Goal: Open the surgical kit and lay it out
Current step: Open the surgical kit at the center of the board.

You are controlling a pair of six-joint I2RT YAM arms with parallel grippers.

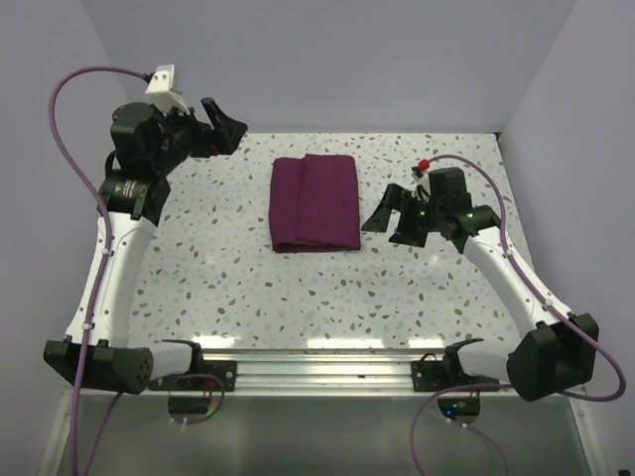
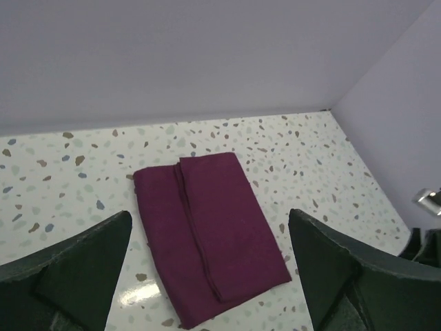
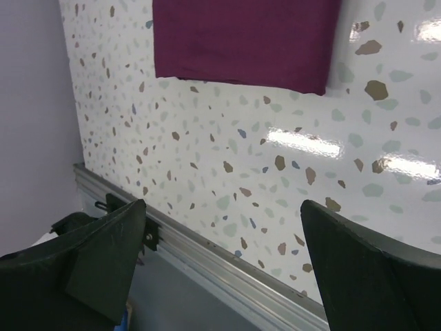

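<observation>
Surgical kit wrap (image 1: 315,202): dark maroon cloth, matt, fine-textured and soft-looking. Tabletop (image 1: 228,268): smooth, glossy white surface speckled grey, brown and blue like terrazzo, throwing back bright lamp glare, edged on the near side by a brushed silver metal rail (image 1: 317,349). Fingers (image 2: 76,276) on both wrists: matt black plastic, faintly grainy. Arm casings (image 1: 119,268): smooth white plastic. Cables (image 1: 52,104): matt purple sheathing.

Tabletop (image 1: 218,268) surrounds the cloth wrap (image 1: 316,201); walls (image 1: 327,59) hem three sides.
</observation>
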